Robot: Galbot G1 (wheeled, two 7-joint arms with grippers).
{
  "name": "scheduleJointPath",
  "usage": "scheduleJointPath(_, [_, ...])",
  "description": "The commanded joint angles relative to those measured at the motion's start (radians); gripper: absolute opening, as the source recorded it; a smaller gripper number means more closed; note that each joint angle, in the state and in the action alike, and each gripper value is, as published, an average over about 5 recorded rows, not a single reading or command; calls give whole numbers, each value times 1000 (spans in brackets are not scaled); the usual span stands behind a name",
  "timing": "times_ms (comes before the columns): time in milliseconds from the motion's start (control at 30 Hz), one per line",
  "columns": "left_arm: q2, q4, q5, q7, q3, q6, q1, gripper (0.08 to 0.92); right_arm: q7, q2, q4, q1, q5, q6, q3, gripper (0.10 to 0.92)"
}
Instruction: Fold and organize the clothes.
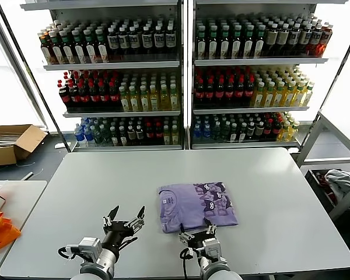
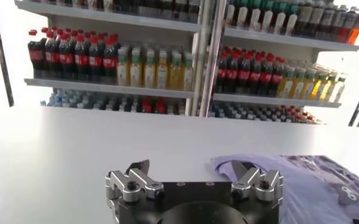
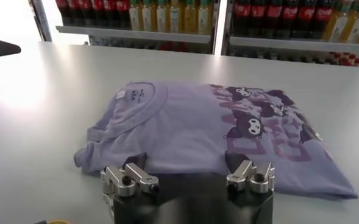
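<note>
Right end effector (image 1: 199,239) sits at the near edge of the tabletop (image 1: 268,192), fingers spread wide and holding nothing; you can see in the right wrist view that both fingertips point straight at the T-shirt (image 3: 209,131) with no bare surface showing between them and the cloth's near hem; close, but not touching as far as you can tell.

Left end effector (image 1: 125,220) likewise gaping and empty; it hovers over the tabletop, off to the left of the garment, with a clear strip of grey surface between them; in its own wrist view the lavender cloth only enters at one side.

T-shirt lies flat, already folded into a compact rectangle, near the middle of the tabletop and slightly toward the robot's right; neck label end toward the left, cartoon print toward the right; long axis runs left to right, across both arms' reach.

Your judgement call: the right arm is nearer, directly in front of the near hem; the left must travel sideways to reach the collar end; folding looks largely done, tidying or placing remains.
</note>
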Motion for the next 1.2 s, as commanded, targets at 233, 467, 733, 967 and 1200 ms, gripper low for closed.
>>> scheduleJointPath(233, [-1, -2, 3, 0, 1, 1, 3, 823, -7, 7, 96, 17, 1, 2, 12, 823])
scheduleJointPath(467, [0, -7, 3, 0, -3, 2, 9, 823, -19, 40, 28, 149, 20, 25, 56, 823])
scheduleJointPath(733, [4, -2, 0, 0, -11, 5, 8, 822, 1, 105, -192, 252, 14, 27, 45, 823])
scheduleJointPath(967, [5, -7, 0, 0, -18, 9, 16, 823, 33, 136, -247, 278, 64, 1, 42, 823])
scheduleJointPath(1200, [3, -10, 0, 0, -20, 9, 19, 823, 31, 141, -273, 275, 105, 1, 41, 823])
